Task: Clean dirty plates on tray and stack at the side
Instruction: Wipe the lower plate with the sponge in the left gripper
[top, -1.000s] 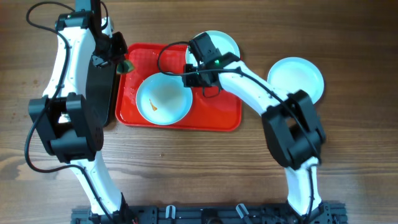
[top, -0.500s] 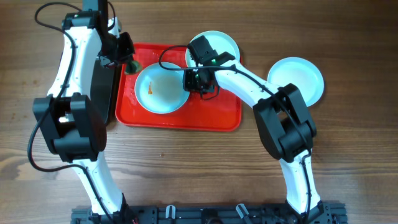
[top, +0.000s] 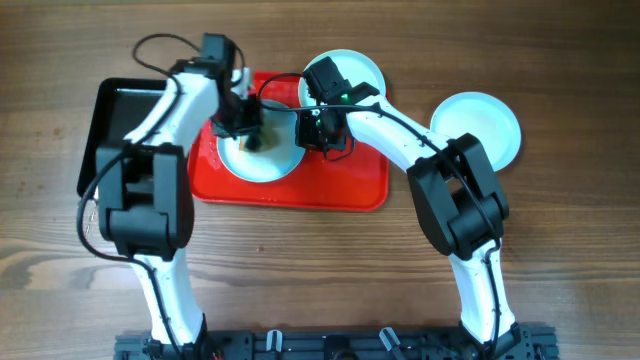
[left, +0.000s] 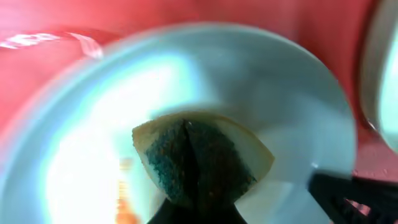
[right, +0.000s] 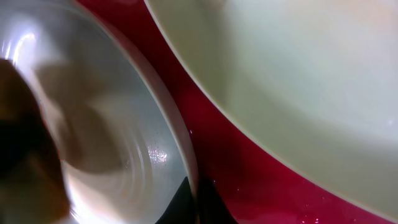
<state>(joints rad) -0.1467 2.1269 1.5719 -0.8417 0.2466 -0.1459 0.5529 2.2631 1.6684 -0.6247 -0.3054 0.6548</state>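
The red tray (top: 340, 185) holds a pale aqua plate (top: 272, 166). My left gripper (top: 250, 135) is over this plate, shut on a green and yellow sponge (left: 193, 158) that presses on the plate's inside (left: 261, 93). An orange smear (left: 127, 199) lies just left of the sponge. My right gripper (top: 308, 130) is shut on the plate's right rim (right: 186, 168). A second plate (top: 350, 72) lies at the tray's far edge and shows in the right wrist view (right: 298, 81). A third plate (top: 478, 125) sits on the table to the right.
A black tray (top: 125, 130) lies on the wooden table left of the red tray. Both arms cross over the red tray's far half. The red tray's floor (right: 249, 180) is wet between the two plates.
My left arm swung right from the red tray's left edge to over the plate, carrying the sponge, uncovering the black tray. The right gripper closed on the plate's rim.
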